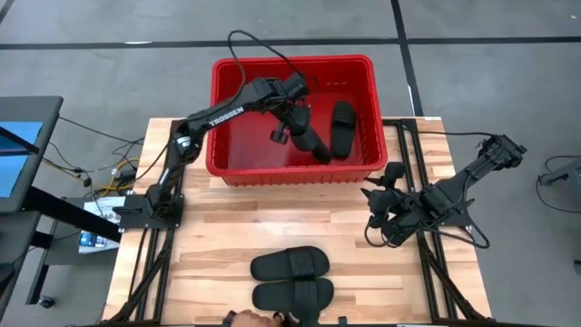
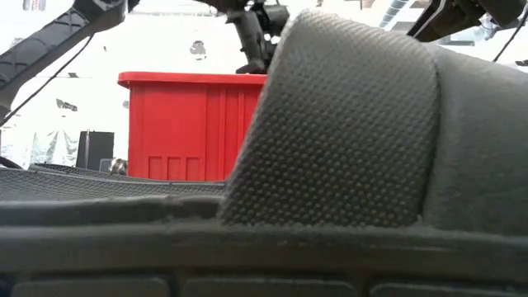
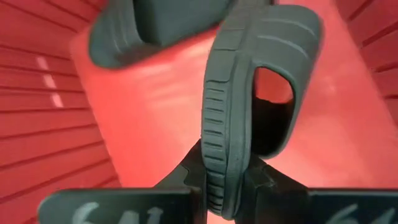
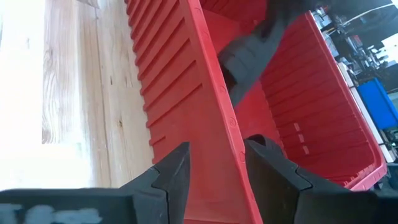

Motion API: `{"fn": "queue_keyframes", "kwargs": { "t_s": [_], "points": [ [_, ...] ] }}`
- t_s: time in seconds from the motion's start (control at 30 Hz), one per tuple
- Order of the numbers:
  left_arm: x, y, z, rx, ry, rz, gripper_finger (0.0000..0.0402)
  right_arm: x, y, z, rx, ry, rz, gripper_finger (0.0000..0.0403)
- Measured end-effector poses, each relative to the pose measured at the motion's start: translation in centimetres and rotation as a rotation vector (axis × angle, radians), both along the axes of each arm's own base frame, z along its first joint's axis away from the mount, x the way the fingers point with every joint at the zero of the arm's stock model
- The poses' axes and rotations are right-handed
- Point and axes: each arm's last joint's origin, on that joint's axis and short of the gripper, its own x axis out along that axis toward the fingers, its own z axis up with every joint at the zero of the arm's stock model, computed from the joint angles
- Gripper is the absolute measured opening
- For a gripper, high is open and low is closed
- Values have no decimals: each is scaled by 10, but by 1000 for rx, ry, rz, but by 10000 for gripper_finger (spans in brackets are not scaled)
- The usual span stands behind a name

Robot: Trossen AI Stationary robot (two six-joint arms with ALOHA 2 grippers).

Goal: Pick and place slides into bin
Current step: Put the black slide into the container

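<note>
The red bin (image 1: 227, 118) stands at the table's far middle. My left gripper (image 1: 295, 123) reaches into it from above and is shut on one black slide (image 1: 315, 145), which also shows in the left wrist view (image 3: 249, 81). A second slide (image 1: 342, 127) lies flat on the bin's floor. Two more slides (image 1: 289, 264) (image 1: 292, 294) lie side by side on their soles near the table's near edge; one fills the low view (image 2: 355, 124). My right gripper (image 1: 377, 193) is open and empty, just outside the bin's near right corner (image 4: 205, 124). My left gripper pinches the slide's sole at one end (image 3: 217, 180) between its two fingers, one on the underside and one on the footbed. The fingers come from above, slanting down into the bin. The slide stands on edge, strap (image 3: 283, 37) to one side, reaching down toward the bin's floor; whether it touches, I cannot tell.
A person's hand (image 1: 250, 318) shows at the table's near edge beside the two slides. Bare wood lies between the bin and these slides. Cables and the arm frames run along both table sides.
</note>
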Motion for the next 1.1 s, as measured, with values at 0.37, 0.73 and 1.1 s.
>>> {"fn": "queue_keyframes", "kwargs": {
  "t_s": [0.37, 0.73, 1.1],
  "points": [
    [10, 18, -14, -52, -98, 71, 20, 1, 0, 0, 8, -10, -6, 141],
    [6, 19, -16, 1, -29, 83, 20, 1, 0, 0, 13, -15, -11, 141],
    [-19, 2, 32, 26, -93, 143, 20, 2, -4, 0, 15, -16, -39, 138]
  ]
}}
